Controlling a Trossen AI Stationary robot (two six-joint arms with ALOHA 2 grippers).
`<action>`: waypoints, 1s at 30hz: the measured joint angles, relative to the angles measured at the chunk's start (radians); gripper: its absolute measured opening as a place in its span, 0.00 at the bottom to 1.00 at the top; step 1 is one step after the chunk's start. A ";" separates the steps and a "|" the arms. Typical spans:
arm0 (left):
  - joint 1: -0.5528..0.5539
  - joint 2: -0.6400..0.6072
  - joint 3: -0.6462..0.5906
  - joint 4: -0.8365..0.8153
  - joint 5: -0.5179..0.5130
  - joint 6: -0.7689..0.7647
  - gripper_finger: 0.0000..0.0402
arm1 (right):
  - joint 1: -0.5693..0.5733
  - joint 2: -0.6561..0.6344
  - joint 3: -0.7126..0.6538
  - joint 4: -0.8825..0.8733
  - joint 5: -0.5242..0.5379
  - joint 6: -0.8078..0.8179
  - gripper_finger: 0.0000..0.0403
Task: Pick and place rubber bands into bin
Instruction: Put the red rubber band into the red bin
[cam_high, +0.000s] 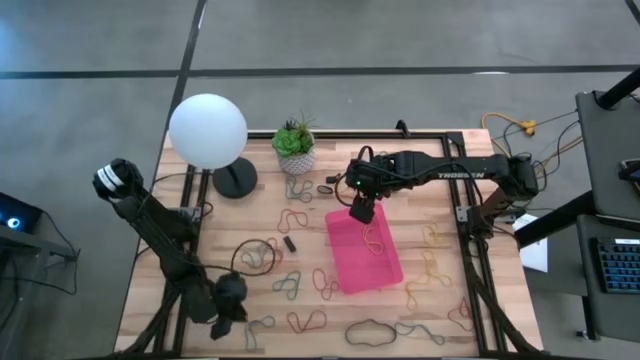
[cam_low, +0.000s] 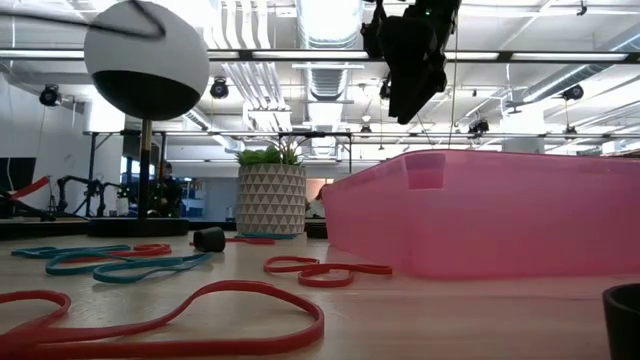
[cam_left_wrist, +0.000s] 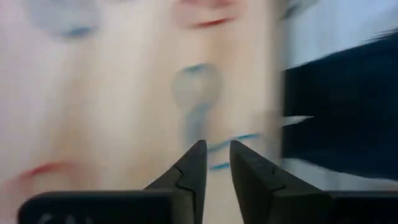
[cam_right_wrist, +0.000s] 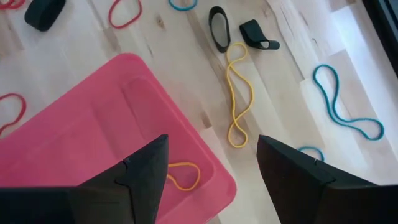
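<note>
The bin (cam_high: 362, 262) sits right of the table's centre, one yellow band (cam_right_wrist: 182, 175) lying in it. The right gripper (cam_high: 361, 212) hangs over its far edge, fingers wide, holding nothing. The left gripper (cam_left_wrist: 214, 163), barely parted and empty, is at the near left edge; it should straddle a rubber band (cam_high: 264, 324) before closing

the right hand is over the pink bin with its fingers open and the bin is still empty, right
Not quite. The right hand does hang over the pink bin with its fingers open, but the bin is not empty: a yellow rubber band already lies inside it, as the right wrist view shows.
</note>
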 joint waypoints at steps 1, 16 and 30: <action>0.004 0.000 0.009 -0.071 -0.002 -0.004 0.17 | 0.000 0.000 0.000 0.000 0.000 -0.003 0.57; -0.017 0.055 0.051 -0.402 0.075 0.022 0.51 | -0.043 0.000 0.000 0.000 0.000 -0.056 0.57; -0.019 0.192 0.055 -0.418 0.055 0.029 0.33 | -0.048 0.000 -0.013 0.007 -0.001 -0.042 0.57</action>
